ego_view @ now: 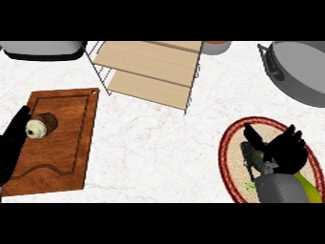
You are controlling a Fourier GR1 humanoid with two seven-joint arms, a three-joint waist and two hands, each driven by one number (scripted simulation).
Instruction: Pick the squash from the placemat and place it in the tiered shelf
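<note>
Left hand resting open at left edge, beside cupcake on cutting board. Tiered shelf up top, bare counter below. Right hand, fingers spread, above squash on placemat. Pot far right.

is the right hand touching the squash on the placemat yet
Cannot tell. In the head view the right hand and forearm overlap the squash on the placemat, hiding any contact or gap.
</note>
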